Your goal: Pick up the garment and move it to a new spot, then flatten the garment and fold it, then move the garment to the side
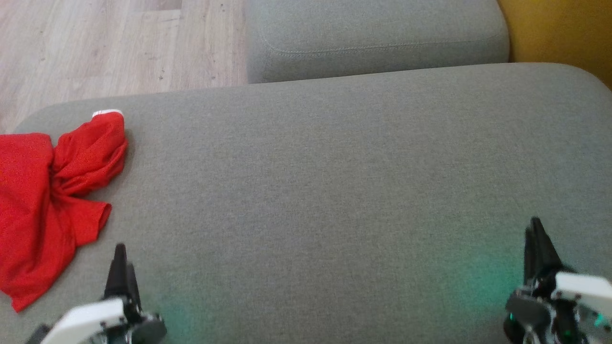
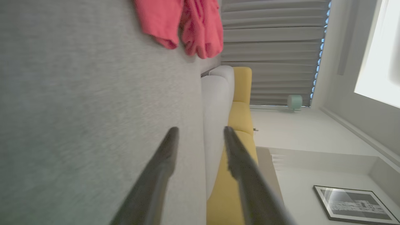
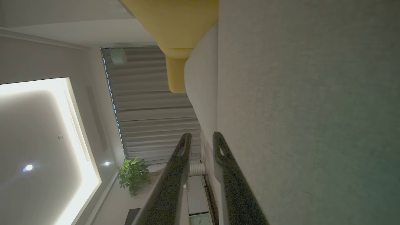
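Note:
The red garment lies crumpled at the left edge of the grey cushion, with a small white tag at its far tip. In the left wrist view the garment sits well ahead of the fingers. My left gripper hovers at the lower left, just right of the garment's near part and not touching it. Its fingers stand open around nothing. My right gripper is far off at the lower right over bare cushion. It is open by a narrower gap and holds nothing.
A second grey cushion sits behind the main one. Wooden floor shows at the back left and a yellow seat at the back right. The cushion's rounded left edge runs under the garment.

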